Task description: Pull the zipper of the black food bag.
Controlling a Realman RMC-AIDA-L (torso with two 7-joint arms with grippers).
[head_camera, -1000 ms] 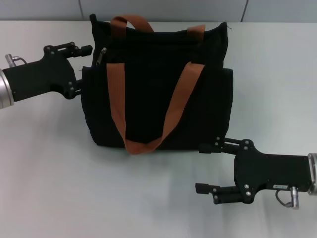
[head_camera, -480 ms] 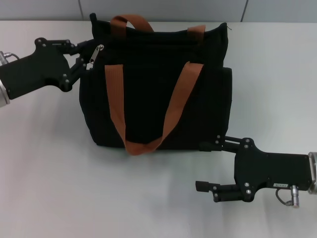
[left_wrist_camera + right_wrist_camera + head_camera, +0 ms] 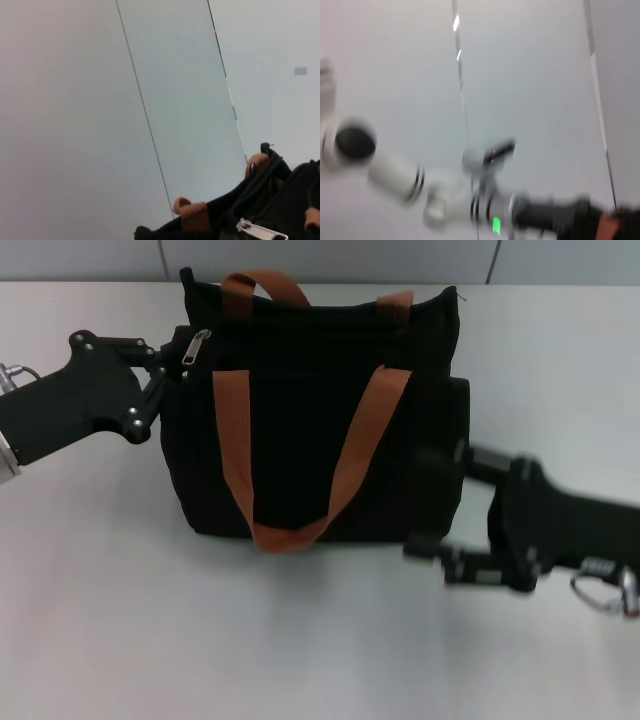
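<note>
The black food bag (image 3: 300, 410) stands upright mid-table, with orange-brown strap handles (image 3: 235, 440). The silver zipper (image 3: 195, 346) sits at the left end of the bag's top edge, tilted up, and it also shows in the left wrist view (image 3: 261, 231). My left gripper (image 3: 172, 362) is at that top left corner, with its fingers drawn together on the near end of the zipper. My right gripper (image 3: 430, 502) is blurred by motion and open. One finger lies over the bag's right side pocket and the other is below the bag's front right corner.
The bag stands on a white table (image 3: 150, 620), with a pale panelled wall (image 3: 330, 260) behind it. The right wrist view is blurred and shows my left arm's white links (image 3: 395, 175) and a bit of orange strap (image 3: 620, 220).
My left gripper's fingers closed in at the bag's top left corner and the zipper tab swung up. My right arm moved up against the bag's right side.
</note>
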